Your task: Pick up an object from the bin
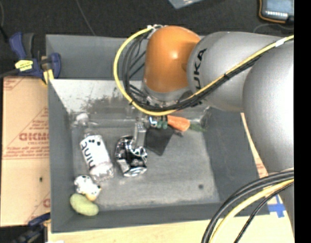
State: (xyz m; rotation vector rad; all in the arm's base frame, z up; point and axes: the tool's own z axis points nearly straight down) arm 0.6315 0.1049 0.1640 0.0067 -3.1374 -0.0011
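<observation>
The arm [246, 80] is showing broad, rounded, silver-grey links, and its wrist is wearing a smooth, glossy orange cover [168, 59] shaped like a dome. Just to the right of the orange cover, dark KUKA lettering [200, 65] is running up the grey shell, while a bundle of yellow and black cables [121, 65] is looping round the cover's left side and trailing off across the links. Directly below the orange cover, the gripper [141, 131] is showing as small bright metal parts.

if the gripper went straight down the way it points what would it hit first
Probably the black flat piece by the gripper, perhaps the crumpled black-and-white thing beside it; depth is unclear.
</observation>
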